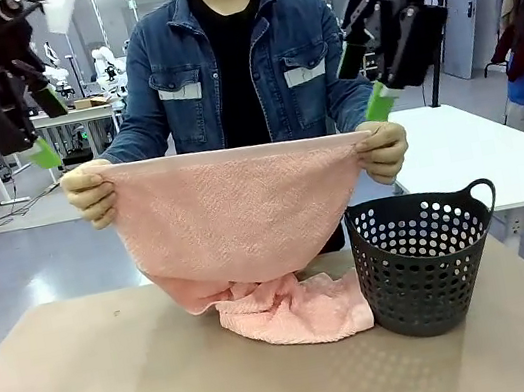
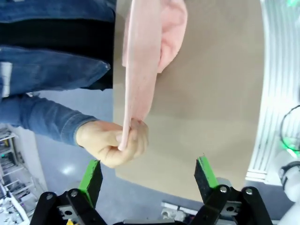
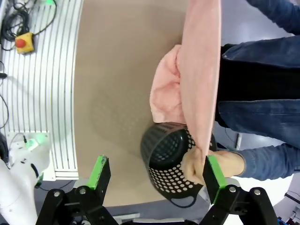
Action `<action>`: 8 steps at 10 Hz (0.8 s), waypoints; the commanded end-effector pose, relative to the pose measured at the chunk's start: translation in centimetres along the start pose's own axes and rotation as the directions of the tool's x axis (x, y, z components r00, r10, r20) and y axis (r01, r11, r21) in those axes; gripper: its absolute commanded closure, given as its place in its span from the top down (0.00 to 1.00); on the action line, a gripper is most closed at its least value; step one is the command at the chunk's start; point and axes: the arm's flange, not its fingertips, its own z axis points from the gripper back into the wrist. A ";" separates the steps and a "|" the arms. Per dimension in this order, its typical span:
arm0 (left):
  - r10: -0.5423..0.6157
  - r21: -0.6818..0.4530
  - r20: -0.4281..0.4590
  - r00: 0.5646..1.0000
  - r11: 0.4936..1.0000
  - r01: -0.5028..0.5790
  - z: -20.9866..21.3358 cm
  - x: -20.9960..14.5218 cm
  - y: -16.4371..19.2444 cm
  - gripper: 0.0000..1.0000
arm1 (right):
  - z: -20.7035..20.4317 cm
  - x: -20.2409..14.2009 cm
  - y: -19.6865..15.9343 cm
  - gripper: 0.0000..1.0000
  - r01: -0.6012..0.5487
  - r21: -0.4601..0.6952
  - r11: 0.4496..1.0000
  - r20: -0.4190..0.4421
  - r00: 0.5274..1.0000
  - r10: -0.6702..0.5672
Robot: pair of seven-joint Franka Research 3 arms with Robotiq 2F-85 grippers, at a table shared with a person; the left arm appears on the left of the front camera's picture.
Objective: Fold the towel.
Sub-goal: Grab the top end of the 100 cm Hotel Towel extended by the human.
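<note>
Our left gripper and right gripper hang with fingers spread and empty. Below them the towel bunches on the worktop left of the perforated basket; its top edge runs left-right between the person's hands, one corner under each gripper.

The left pincer is black with green pads.

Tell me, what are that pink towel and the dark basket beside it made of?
The towel looks like soft terry cloth: a fuzzy, matte nap, and it drapes and bunches limply. The basket looks like moulded plastic, dark grey with a faint sheen: stiff walls punched with even round holes and a formed loop handle.
</note>
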 end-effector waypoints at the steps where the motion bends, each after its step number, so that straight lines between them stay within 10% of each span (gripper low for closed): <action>1: -0.016 -0.023 -0.045 0.999 1.000 0.015 -0.1 1.6 1.6 1.00 | -0.2 1.3 -1.7 1.00 0.010 -0.012 1.000 -0.049 0.999 -0.010; 8: -0.076 0.017 -0.075 0.994 0.997 0.077 -6.3 3.4 3.2 1.00 | -7.7 1.0 -6.1 1.00 0.060 0.008 0.998 -0.121 0.991 -0.059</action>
